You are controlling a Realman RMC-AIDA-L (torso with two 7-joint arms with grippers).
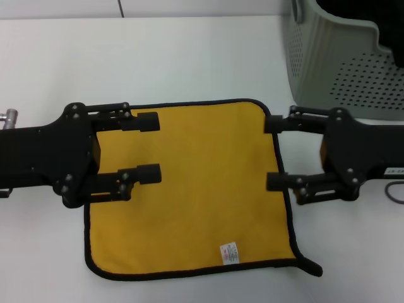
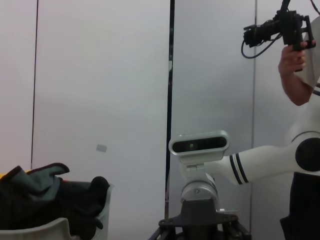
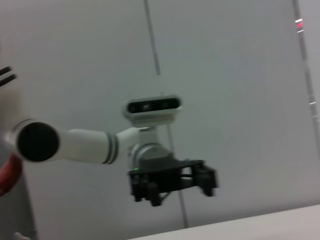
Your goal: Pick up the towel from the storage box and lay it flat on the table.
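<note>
Square mustard-yellow cloth towel with thin black edging [image 1: 196,189]: spread out on the plain white tabletop [image 1: 158,57], in the middle and lower part of the head view. Yellow side up. Small white care label [image 1: 229,254] near the bottom edge. Mostly flat already, but one corner at the lower right pokes out in a dark little tail, maybe folded over.

Left black gripper [image 1: 146,146]: at the left of the frame, over the towel's left edge. Two fingers partly open, nothing between them. Touching the cloth or just above it: hard to tell.

Right black gripper [image 1: 275,153]: at the right of the frame, at the towel's right edge. Fingers spread wide, holding nothing.

Probably soft, thin and very light. Floppy, so easy to wrinkle or drag. Not breakable. Best place to pinch: a corner or the black edge, one on each side, then a gentle pull outward to smooth it.

Pale grey-green plastic bin with dotted sides [image 1: 341,69]: upper right corner of the head view, close to the towel. Dark inside. In the left wrist view, lower left, a heap of dark cloth things [image 2: 45,200] sticking up over its rim. What kind of cloth: cannot tell.

Task nearly done, by the look of it.
</note>
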